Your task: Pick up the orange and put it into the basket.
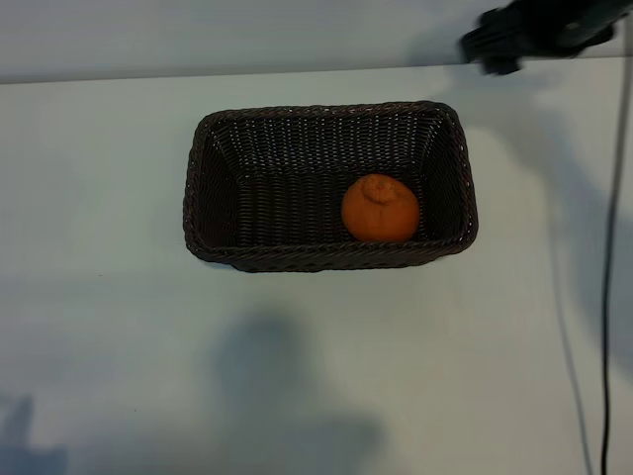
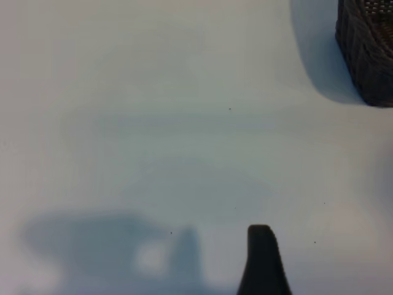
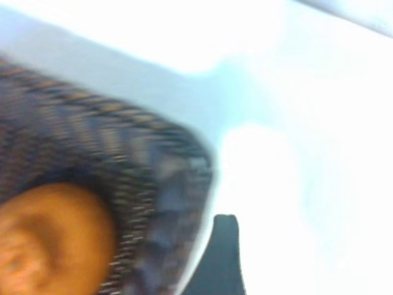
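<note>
The orange (image 1: 380, 209) lies inside the dark brown wicker basket (image 1: 203, 178), towards its right end, with its knobby stem end up. My right gripper (image 1: 495, 47) hangs above the table beyond the basket's far right corner, open and holding nothing. In the right wrist view the orange (image 3: 49, 239) sits behind the basket wall (image 3: 153, 178), and one dark fingertip (image 3: 226, 246) hangs outside it over the white table. The left wrist view shows one dark fingertip (image 2: 261, 246) of my open left gripper over bare table, with a basket corner (image 2: 368, 49) farther off.
The white table (image 1: 99, 327) ends in a back edge just beyond the basket. A thin dark cable (image 1: 605, 297) hangs down at the far right. Soft arm shadows fall on the table in front of the basket.
</note>
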